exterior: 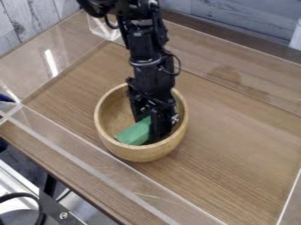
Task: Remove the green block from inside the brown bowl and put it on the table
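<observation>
The brown bowl (114, 141) sits on the table (223, 149) near its front left. The green block (134, 134) lies tilted inside the bowl, its lower left end showing and its upper end tucked between the fingers. My black gripper (150, 120) reaches steeply down into the bowl from above and stands shut on the block's upper end. The fingertips themselves are partly hidden by the bowl's inside and the block.
Clear acrylic walls (70, 180) edge the table along the front and left (47, 44). The black arm (139, 39) rises from the bowl toward the top of the view. Bare wood-grain surface lies to the right of the bowl.
</observation>
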You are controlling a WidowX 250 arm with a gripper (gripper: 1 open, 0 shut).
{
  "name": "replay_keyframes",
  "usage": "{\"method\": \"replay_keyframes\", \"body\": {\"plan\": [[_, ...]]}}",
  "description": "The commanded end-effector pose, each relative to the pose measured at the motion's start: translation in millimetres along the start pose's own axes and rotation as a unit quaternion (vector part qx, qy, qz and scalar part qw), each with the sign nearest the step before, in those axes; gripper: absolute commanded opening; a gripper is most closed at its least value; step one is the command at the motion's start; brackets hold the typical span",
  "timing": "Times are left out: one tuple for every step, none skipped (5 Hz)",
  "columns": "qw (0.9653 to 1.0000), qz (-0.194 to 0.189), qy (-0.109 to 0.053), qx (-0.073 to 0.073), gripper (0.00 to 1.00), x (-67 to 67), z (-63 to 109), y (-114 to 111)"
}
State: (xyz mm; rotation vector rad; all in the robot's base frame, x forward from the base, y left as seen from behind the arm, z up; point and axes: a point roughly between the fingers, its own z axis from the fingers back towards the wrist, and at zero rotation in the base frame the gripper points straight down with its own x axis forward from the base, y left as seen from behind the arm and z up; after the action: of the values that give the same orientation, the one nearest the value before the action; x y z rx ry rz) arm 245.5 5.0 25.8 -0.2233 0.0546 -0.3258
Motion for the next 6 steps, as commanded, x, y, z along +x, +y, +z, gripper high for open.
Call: {"method": "replay_keyframes", "body": {"plan": [[0.9998,-0.015,0.007,0.010,0.00,-2.6,7.5,-4.4],[0.9995,-0.020,0.014,0.022,0.00,-5.9,6.8,-8.9],[0.9995,-0.008,0.018,0.023,0.00,-6.7,3.9,-10.5],[0.9994,0.005,0.023,0.025,0.00,-7.5,1.3,-12.1],[0.9994,0.015,0.016,0.027,0.00,-2.5,10.9,-10.3],[0.9992,0.027,0.007,0.029,0.00,3.1,22.0,-7.2]]}}
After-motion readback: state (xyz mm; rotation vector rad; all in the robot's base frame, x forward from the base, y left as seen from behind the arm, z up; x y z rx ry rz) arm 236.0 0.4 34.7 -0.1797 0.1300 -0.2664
